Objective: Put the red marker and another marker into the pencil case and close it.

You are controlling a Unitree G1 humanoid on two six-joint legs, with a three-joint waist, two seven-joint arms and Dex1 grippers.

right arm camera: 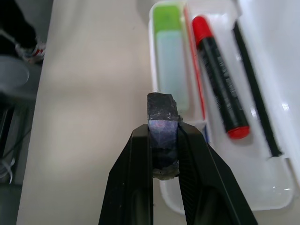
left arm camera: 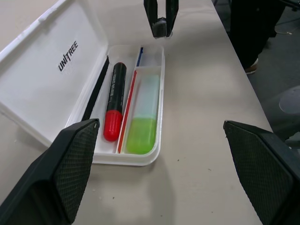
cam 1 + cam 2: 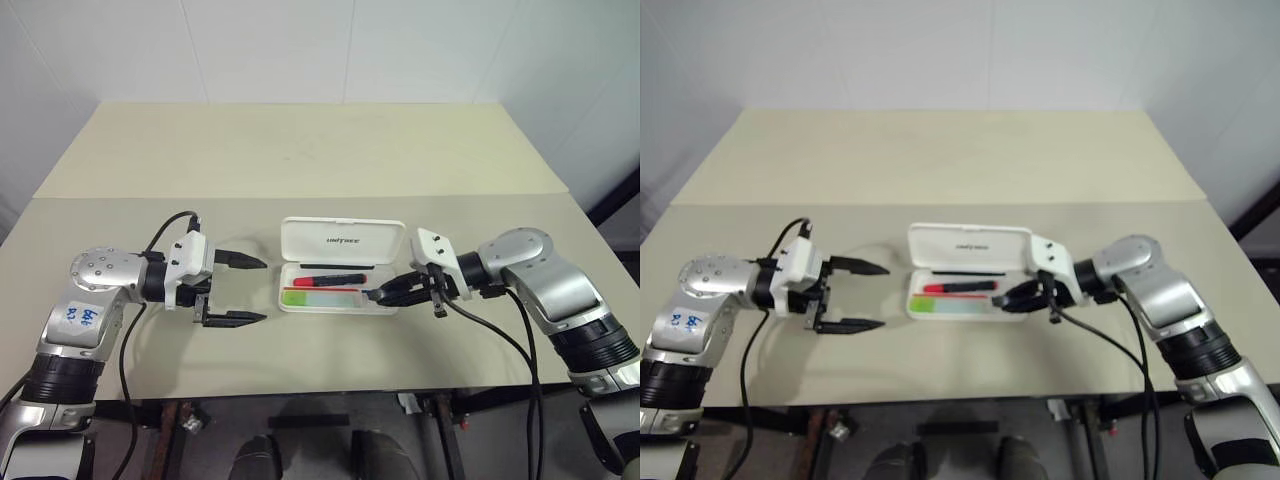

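We are finding the red marker (image 2: 113, 101) and green marker (image 2: 142, 114) lying inside the open pencil case (image 3: 340, 243); right gripper (image 1: 163, 140) is clamping a grey-purple stub (image 1: 161, 123) beside it, left gripper (image 3: 237, 291) is gaping; the lid needs a gentle, even push.

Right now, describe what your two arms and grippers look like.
Both arms have silver-grey metal shells with black joint bands. Each wrist ends in a white block carrying two black fingers, textured on the inner pads. Black cables loop from each wrist down under the table edge. The left arm bears a white sticker with blue handwriting. Left gripper; right gripper.
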